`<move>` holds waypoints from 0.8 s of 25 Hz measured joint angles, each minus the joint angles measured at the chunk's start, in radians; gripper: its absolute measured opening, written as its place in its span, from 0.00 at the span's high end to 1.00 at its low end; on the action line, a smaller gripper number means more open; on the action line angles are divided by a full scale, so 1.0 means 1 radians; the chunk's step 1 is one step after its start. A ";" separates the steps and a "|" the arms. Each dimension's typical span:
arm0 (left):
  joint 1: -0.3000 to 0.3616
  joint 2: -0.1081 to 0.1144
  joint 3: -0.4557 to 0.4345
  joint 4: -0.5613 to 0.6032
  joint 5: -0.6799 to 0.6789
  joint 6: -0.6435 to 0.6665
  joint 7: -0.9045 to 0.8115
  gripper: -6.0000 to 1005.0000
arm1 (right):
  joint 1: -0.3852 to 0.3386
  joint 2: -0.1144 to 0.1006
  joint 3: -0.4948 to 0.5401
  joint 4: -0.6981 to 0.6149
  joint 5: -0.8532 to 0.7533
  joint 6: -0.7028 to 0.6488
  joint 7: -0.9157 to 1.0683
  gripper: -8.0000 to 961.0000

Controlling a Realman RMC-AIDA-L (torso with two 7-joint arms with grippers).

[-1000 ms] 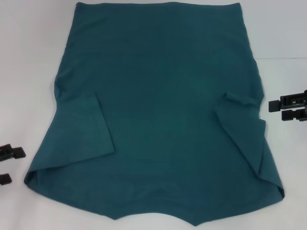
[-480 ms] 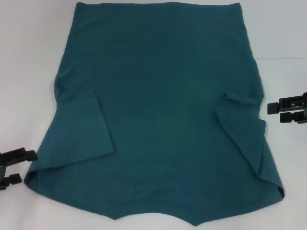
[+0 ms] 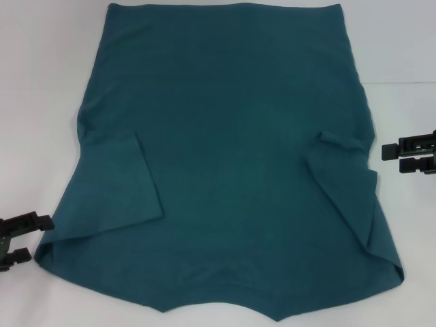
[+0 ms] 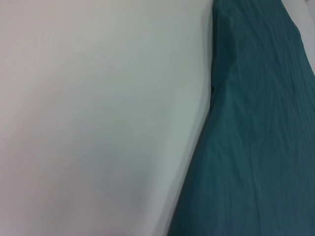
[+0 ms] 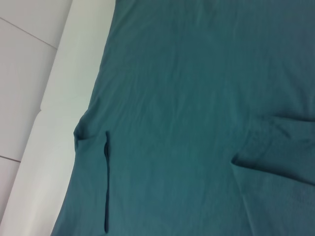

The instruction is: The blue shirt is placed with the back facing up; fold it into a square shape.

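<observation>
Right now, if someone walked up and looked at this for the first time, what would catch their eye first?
The blue shirt dominates, spread flat over the white table with both sleeves folded in over its body. The left claw sits open at the shirt's near left corner, not touching it. The right claw hangs open beside the shirt's right edge, level with the folded sleeve.
</observation>
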 joint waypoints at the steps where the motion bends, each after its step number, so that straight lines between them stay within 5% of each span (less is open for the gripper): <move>1: 0.000 0.000 0.000 -0.001 0.000 -0.002 0.001 0.06 | 0.000 0.000 0.000 0.000 0.000 0.000 0.000 0.26; 20: -0.010 0.003 0.008 -0.054 0.000 -0.029 0.000 0.06 | -0.005 0.000 0.008 0.000 0.000 0.000 0.000 0.26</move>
